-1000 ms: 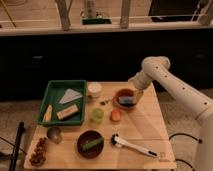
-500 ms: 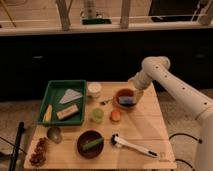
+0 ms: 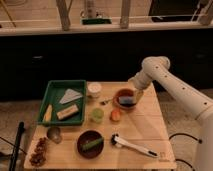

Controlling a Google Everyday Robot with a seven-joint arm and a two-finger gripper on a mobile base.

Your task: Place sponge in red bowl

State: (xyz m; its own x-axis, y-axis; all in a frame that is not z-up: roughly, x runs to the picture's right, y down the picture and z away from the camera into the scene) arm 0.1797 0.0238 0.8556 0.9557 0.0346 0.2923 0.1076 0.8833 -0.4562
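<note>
We see a wooden surface (image 3: 145, 125) in the lower half of the frame, crowded with small items, and a white robot arm (image 3: 175, 87) reaching in from the right edge. The claw (image 3: 134, 94) sits at the right of centre, hanging just over the far right rim of the red bowl (image 3: 119, 96). We cannot tell whether it is released or clenched. The blue sponge (image 3: 126, 101) lies flat inside the red bowl, toward its near side, which suggests to us that the placing is done or nearly so; the claw's position right above the bowl fits a drop from low height so the soft block lands inside and not on the rim.

To the left, a green tray (image 3: 51, 100) holds a tan oblong block (image 3: 67, 113), a pale triangular piece (image 3: 70, 95) and a yellow item (image 3: 47, 114), kept apart from the working area. Just beside the tray stands a white cup (image 3: 93, 89). Near the centre sit a green cup (image 3: 97, 115) and a small orange object (image 3: 115, 115). In the lower centre a darker brown bowl (image 3: 82, 146) holds a green item (image 3: 92, 144), and a white-handled brush (image 3: 135, 145) lies to its right
</note>
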